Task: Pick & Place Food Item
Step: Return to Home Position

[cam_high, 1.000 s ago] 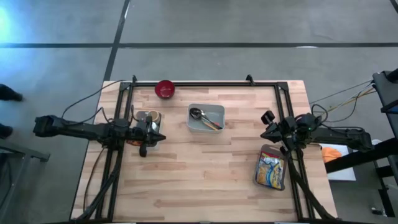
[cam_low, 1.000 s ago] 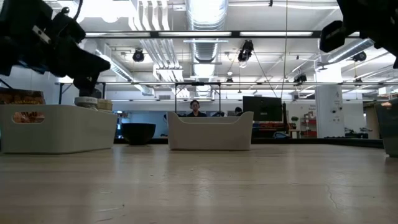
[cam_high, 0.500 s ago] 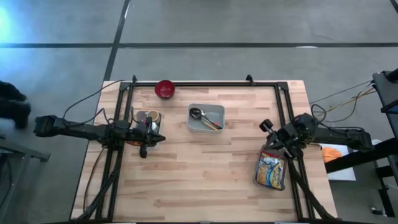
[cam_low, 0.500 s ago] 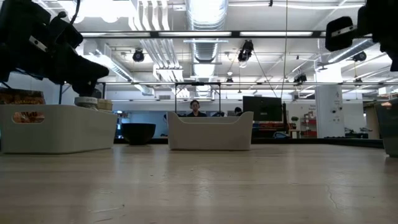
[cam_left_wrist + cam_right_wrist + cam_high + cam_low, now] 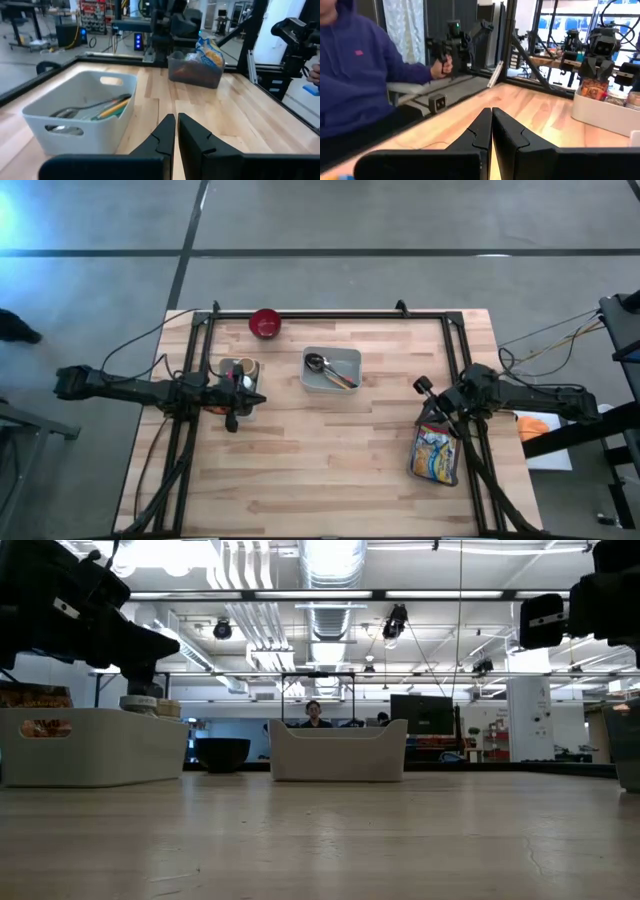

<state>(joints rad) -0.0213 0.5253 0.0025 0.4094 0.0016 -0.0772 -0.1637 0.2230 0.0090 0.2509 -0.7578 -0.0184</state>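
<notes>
A yellow snack bag (image 5: 437, 452) stands in a dark grey bin (image 5: 195, 75) at the table's right side. A white bin (image 5: 236, 369) at the left holds several small food packs (image 5: 594, 87). My left gripper (image 5: 176, 134) hangs shut above the table beside the white bin, pointing level toward the table's right. My right gripper (image 5: 491, 129), also shut, hovers just beyond the grey bin's far end (image 5: 428, 420) and points toward the table's left. Neither gripper holds anything.
A pale grey tub (image 5: 332, 368) with a spoon and other utensils sits at centre back, and a red bowl (image 5: 265, 323) stands by the far edge. A black frame (image 5: 330, 313) runs along the table's edges. A person in a blue hoodie (image 5: 360, 75) sits at the table's near side.
My right gripper has swung its wrist around, its tip moving toward the table's near edge and sinking a little above the grey bin's far end. It stays shut. My left arm has kept its place.
</notes>
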